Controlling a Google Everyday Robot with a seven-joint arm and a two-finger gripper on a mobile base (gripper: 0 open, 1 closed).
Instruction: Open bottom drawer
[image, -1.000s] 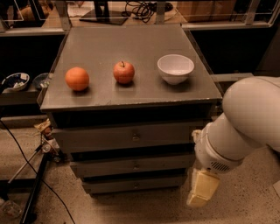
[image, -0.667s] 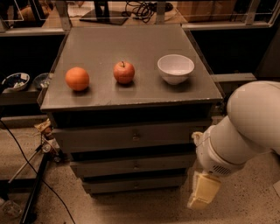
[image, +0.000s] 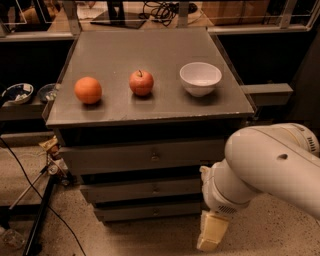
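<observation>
The grey cabinet (image: 150, 117) has three drawers, all closed. The bottom drawer (image: 125, 213) is the lowest and slimmest front, with a small metal knob (image: 154, 211) at its centre. My gripper (image: 211, 234) is cream-coloured and hangs from the white arm (image: 265, 167) at the lower right. It sits just right of the bottom drawer's right end, near the floor, pointing down. It is apart from the knob and holds nothing that I can see.
An orange (image: 88, 90), a red apple (image: 141, 82) and a white bowl (image: 200, 78) sit on the cabinet top. Cables and a stand leg (image: 40, 210) lie on the floor at left. A shelf with dishes (image: 17, 93) is at far left.
The arm has swung left and a little down, bringing the gripper closer to the right end of the lower drawers. The drawers have not moved.
</observation>
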